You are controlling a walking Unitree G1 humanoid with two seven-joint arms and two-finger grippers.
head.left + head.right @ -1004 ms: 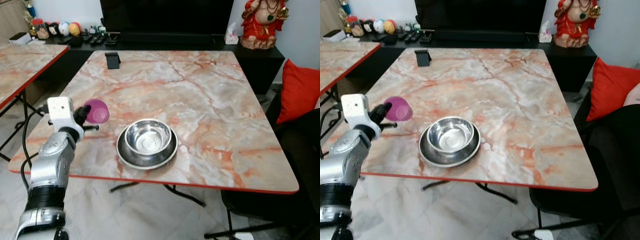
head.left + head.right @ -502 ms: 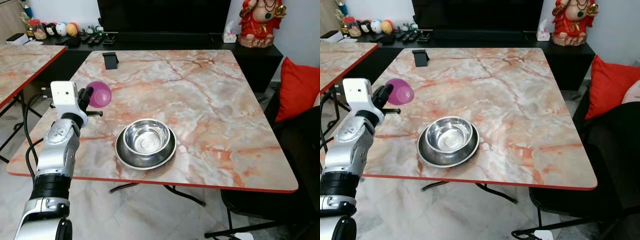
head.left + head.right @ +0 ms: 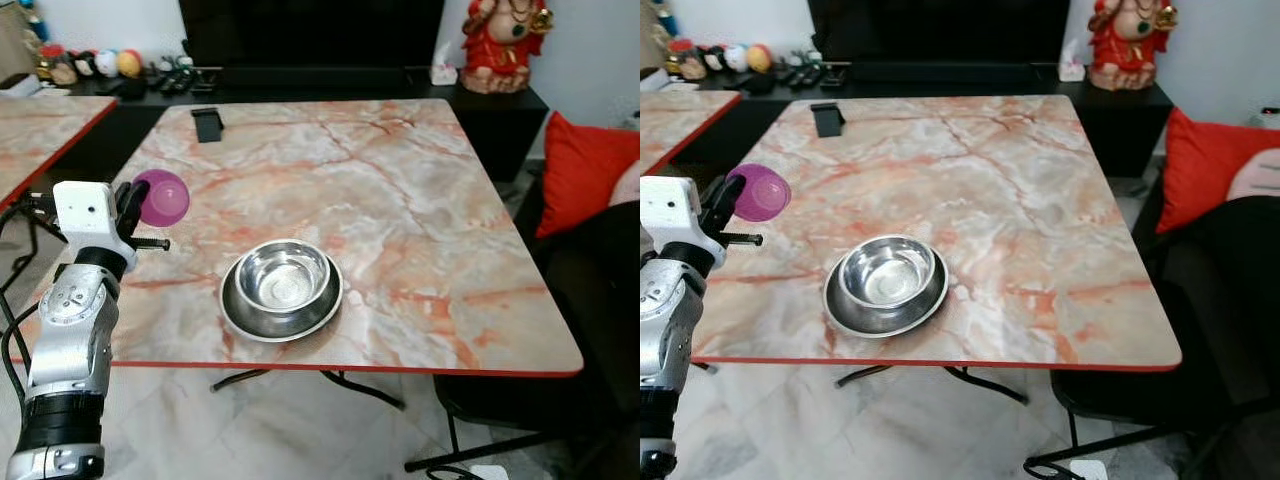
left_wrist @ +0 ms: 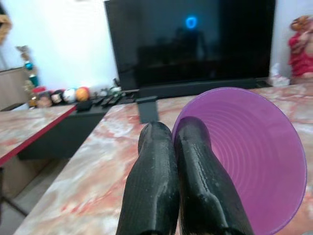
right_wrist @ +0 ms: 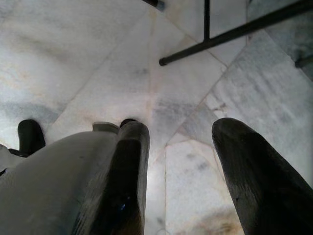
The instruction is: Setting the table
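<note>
Marble table (image 3: 400,200): I stood at its near edge. Steel bowl (image 3: 283,281), nested on a plate (image 3: 245,320), near-centre. Left gripper (image 3: 138,203) clamped a purple cup's (image 3: 162,197) rim, presumably for carrying, above the table's left edge; axis roughly horizontal, mouth toward the gripper. Right gripper (image 5: 178,161) hung idle, fingers apart.

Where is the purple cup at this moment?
The purple cup is held in the left gripper, lifted over the table's left edge in the eye views, left of the steel bowl on its plate.
</note>
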